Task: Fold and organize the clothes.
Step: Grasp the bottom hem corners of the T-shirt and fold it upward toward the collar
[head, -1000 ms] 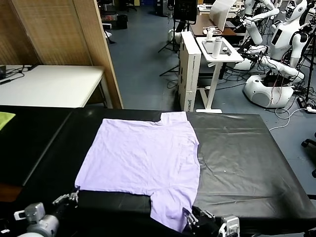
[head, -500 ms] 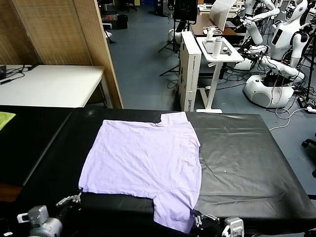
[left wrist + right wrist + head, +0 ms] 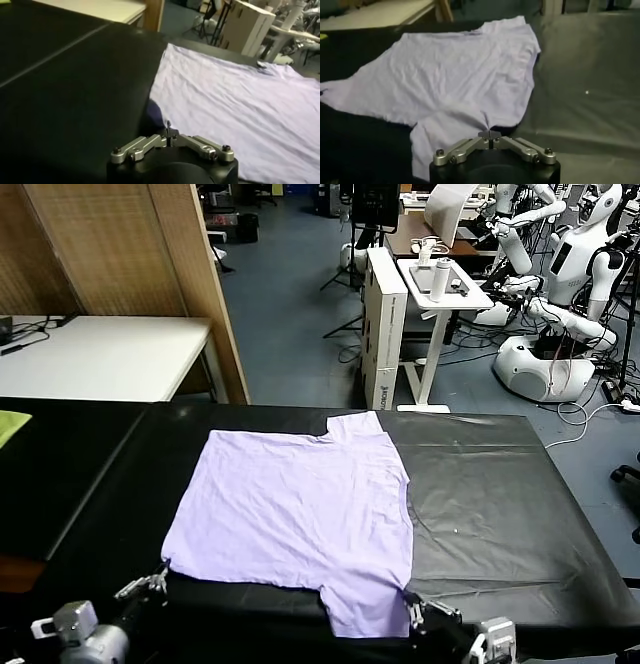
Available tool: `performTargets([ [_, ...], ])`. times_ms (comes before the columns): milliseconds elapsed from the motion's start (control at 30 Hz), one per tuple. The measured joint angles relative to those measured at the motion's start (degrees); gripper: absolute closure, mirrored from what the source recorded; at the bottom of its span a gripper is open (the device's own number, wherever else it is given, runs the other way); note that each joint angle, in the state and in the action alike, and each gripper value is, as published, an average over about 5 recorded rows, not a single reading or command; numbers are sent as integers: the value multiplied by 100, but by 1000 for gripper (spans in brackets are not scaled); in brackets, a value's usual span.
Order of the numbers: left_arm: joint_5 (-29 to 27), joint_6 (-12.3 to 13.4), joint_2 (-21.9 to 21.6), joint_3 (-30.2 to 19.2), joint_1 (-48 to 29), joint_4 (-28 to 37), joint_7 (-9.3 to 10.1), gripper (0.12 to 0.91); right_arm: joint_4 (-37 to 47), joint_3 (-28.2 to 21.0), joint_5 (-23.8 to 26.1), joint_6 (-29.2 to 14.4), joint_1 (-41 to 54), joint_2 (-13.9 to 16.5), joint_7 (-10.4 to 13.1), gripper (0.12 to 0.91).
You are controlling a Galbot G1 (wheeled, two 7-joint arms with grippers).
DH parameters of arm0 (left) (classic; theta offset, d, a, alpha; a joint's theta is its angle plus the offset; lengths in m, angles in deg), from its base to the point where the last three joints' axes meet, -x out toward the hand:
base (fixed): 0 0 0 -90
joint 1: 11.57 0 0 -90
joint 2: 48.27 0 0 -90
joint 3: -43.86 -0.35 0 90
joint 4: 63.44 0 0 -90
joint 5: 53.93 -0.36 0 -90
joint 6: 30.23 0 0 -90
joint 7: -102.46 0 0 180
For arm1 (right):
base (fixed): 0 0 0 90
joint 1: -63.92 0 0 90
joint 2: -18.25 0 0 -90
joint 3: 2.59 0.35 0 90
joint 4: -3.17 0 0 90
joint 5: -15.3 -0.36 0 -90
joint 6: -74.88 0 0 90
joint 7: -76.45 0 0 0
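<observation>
On a black-covered table (image 3: 500,514), a pale lavender T-shirt (image 3: 300,504) lies spread nearly flat, its near hem caught at both ends by the robot's two grippers. Beyond the left gripper (image 3: 150,584), the shirt fans away toward the far edge; that gripper's fingers are pressed together on the near left corner of the fabric, and the left wrist view shows the cloth bunching to a point at the fingertips of the left gripper (image 3: 169,134). The right gripper (image 3: 415,616) is likewise clamped tight on a pinch of fabric at the base of the near sleeve, where the right wrist view shows wrinkles gathering into the right gripper (image 3: 490,134).

Compared with a second ago, the shirt has slid toward the robot's right, and its near right corner has been drawn along with the right gripper, which has moved rightward; the left corner has shifted only a little. The near hem now runs straighter and the body of the shirt looks smoother. That suggests the pair is tensioning and squaring the garment ahead of a first fold, which has not yet begun. A yellow-green cloth scrap (image 3: 10,424) sits well apart, far off beyond the left gripper. Other white robots (image 3: 560,294) stand in the background workshop.
</observation>
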Motion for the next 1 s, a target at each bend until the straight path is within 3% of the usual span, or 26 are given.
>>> performTargets([
  [367, -11, -9, -91, -369, -1101, 308, 84, 882, 1011, -373, -160, -111, 1273, 57, -25, 886],
  [700, -214, 37, -159, -790, -1846, 821, -21, 882, 1593, -717, -119, -211, 1928, -79, -1, 886],
  [1000, -242, 76, -264, -881, -2152, 1251, -190, 882, 1957, -1020, 90, -298, 2346, -284, -1, 886],
])
